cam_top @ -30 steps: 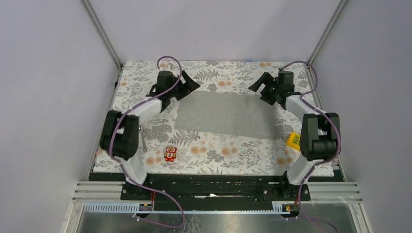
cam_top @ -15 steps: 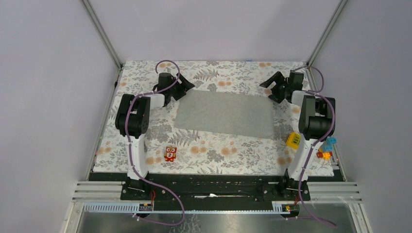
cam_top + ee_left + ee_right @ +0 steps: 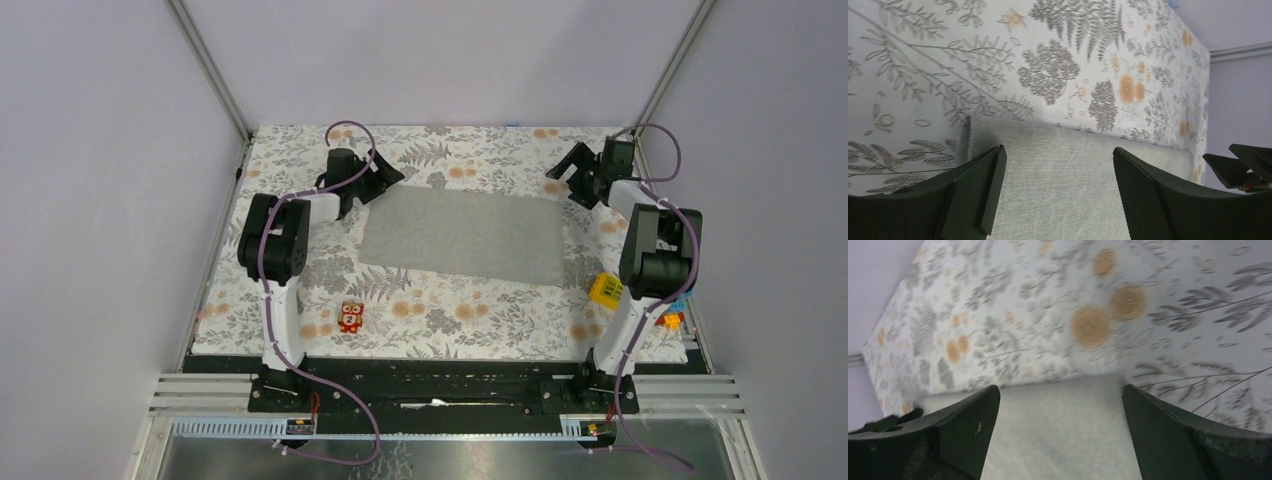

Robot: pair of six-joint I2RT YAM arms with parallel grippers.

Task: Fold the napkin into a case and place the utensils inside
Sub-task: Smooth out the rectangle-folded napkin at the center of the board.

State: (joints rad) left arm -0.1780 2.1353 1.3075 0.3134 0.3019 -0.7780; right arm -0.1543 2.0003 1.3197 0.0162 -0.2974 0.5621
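Lying flat toward the far edge of the bench (image 3: 450, 305), the napkin (image 3: 460, 235) looks soft, light and limp, best pinched at its far corners, near which the left fingers (image 3: 973, 195) and right fingers (image 3: 948, 435) hang wide and empty.

The napkin (image 3: 462, 236) lies flat on the middle of the table cover (image 3: 470, 150), a toy figure (image 3: 350, 317) before its left end, a studded block (image 3: 604, 290) off its near right corner.

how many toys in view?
2 clear: red figure near the front left, yellow block beside the right arm. Blue and orange bits behind that arm may be more toys, mostly hidden.
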